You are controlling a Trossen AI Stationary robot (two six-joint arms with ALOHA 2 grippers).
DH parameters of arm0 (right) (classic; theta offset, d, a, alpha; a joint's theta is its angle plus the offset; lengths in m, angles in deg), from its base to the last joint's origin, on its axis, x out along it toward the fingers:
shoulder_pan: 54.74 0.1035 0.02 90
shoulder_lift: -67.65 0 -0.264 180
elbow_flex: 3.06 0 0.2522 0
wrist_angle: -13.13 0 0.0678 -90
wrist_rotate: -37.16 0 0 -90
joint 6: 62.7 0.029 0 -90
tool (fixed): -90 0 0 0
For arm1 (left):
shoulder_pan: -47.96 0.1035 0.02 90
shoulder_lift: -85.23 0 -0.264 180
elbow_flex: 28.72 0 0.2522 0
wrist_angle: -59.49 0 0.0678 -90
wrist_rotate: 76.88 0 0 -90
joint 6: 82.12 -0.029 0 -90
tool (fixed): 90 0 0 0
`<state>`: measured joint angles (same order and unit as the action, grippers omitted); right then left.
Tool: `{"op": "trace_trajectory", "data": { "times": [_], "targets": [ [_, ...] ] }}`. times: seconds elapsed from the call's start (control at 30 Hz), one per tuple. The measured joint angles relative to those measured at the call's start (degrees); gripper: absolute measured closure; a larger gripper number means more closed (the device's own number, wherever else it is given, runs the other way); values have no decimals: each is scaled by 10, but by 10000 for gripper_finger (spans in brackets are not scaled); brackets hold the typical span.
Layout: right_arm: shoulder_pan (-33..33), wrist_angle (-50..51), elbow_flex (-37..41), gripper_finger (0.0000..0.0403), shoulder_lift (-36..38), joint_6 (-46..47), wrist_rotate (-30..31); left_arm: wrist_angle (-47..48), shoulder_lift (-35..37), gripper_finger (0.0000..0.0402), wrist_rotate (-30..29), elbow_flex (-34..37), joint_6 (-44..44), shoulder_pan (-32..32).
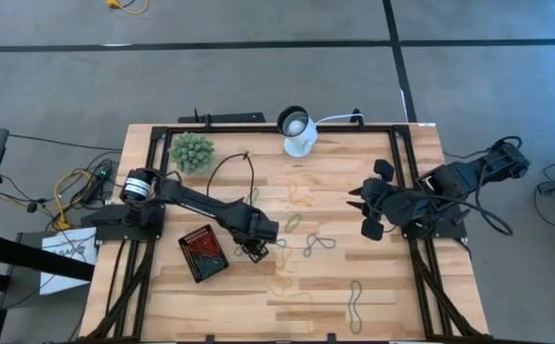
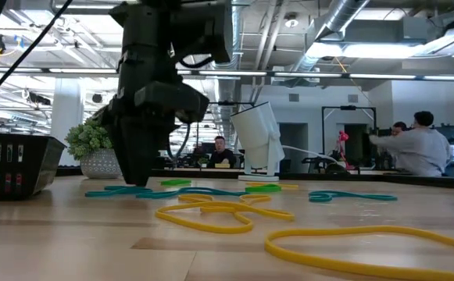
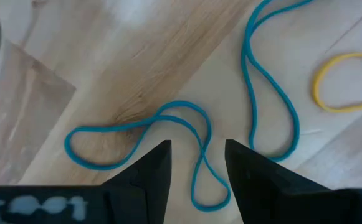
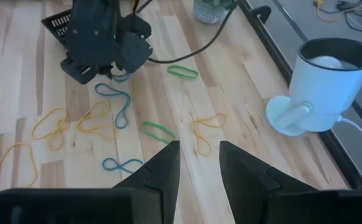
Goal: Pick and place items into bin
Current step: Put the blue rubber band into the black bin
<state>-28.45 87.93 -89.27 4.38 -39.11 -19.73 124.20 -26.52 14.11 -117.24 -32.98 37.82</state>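
Left gripper [image 3: 196, 165], fingers spread, hovers over a teal band [image 3: 168, 127] just right of the bin [image 1: 203, 253]; right gripper [image 4: 198, 163] waits spread.

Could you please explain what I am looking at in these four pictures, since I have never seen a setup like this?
Two dark robot arms work at a wooden table. One picture looks straight down, one looks level across the tabletop, and two come from cameras on the arms' wrists. Thin coloured loops lie scattered on the wood, some yellow, some teal, some green. The left gripper is lowered over a teal loop with its fingers open on either side, holding nothing yet. Beside it sits the small black bin. The right gripper waits open on the table's right side. A white lamp-like device and a green plant ball stand at the back.
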Motion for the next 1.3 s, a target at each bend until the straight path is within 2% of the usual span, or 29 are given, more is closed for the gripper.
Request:
{"op": "trace_trajectory", "data": {
  "times": [0.23, 0.4, 0.53, 0.63, 0.73, 0.83, 0.93, 1.03, 1.3],
  "targets": [
    [0, 3, 0, 296, 0, 0, 0, -3, -16, 272, 14, 0, 8, -1],
    [0, 7, 0, 296, 0, 0, 0, -1, -45, 309, 44, -5, -18, 0],
    [0, 7, 0, 296, 0, 0, 0, 4, -48, 352, 41, -5, -40, 0],
    [0, 7, 0, 296, -1, 0, 0, 39, -32, 390, 30, -21, -64, -4],
    [0, 7, 0, 296, -1, 0, 0, 118, -3, 396, 17, -55, -74, -14],
    [0, 8, 0, 296, -1, 14, -1, 181, 43, 400, -31, -100, -72, -33],
    [0, 15, 0, 296, -1, 24, -2, 246, 77, 400, -97, -138, -40, -64],
    [0, 21, 0, 296, -1, 41, -1, 292, 128, 401, -137, -169, 12, -112],
    [0, 19, 0, 296, -14, 49, 0, 389, 199, 401, -194, -153, 210, -261]
  ]
}}
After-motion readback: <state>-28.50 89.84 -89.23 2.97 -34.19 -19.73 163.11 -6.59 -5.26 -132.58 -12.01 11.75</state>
